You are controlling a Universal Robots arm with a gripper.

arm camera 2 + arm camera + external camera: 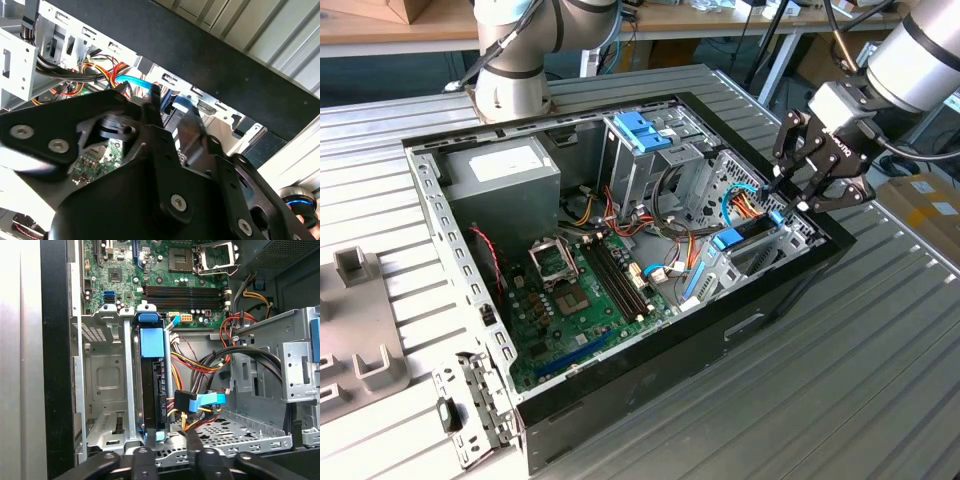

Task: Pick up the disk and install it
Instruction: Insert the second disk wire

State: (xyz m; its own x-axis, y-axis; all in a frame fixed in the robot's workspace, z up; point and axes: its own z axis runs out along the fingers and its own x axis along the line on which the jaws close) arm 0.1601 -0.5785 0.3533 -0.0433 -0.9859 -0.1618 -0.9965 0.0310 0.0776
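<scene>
The disk stands on edge in a slot of the metal drive bay at the case corner on the exterior view's right. Its light blue frame caps its end, and that blue frame also shows in the exterior view. My gripper hovers just above the bay's outer end. In the first wrist view the gripper is open, its fingertips straddling the disk's near end without visibly clamping it. A light blue tab of the disk sits between them.
The open PC case lies on a slatted metal table. Inside are the green motherboard, a grey power-supply box, a metal cage with a blue handle and bundles of coloured cables. Grey fixtures sit at the exterior view's left.
</scene>
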